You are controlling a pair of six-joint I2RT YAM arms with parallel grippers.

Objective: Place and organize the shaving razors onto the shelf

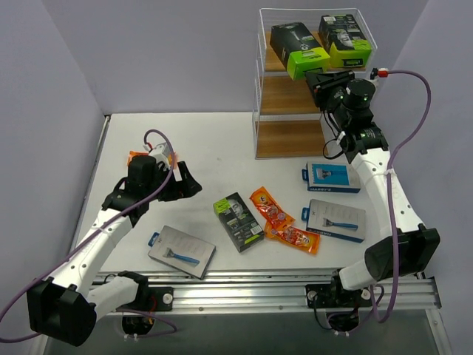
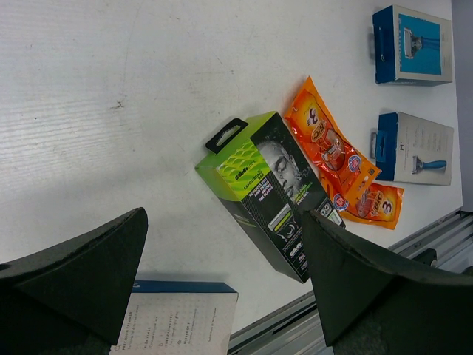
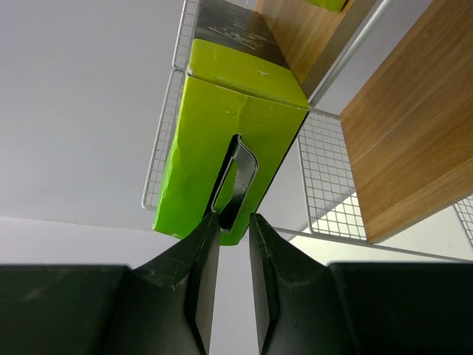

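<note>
The shelf (image 1: 284, 97) stands at the back right, with two black-and-lime razor boxes (image 1: 298, 47) (image 1: 344, 41) on its top board. My right gripper (image 1: 319, 80) is raised to the front end of the left box (image 3: 214, 148). Its fingers stand a narrow gap apart with nothing between them, tips just short of the box's hang tab. My left gripper (image 2: 225, 274) hovers wide open and empty over the table's left side. A third black-and-lime box (image 2: 270, 192) lies ahead of it, and a grey razor card (image 2: 177, 322) lies below it.
On the table lie two orange razor packets (image 1: 270, 208) (image 1: 293, 238), a blue razor card (image 1: 331, 177), and grey cards (image 1: 336, 220) (image 1: 182, 252). Another orange packet (image 1: 137, 156) peeks out behind the left arm. The two lower shelf boards (image 3: 399, 148) carry nothing. Metal rail (image 1: 259, 285) along the near edge.
</note>
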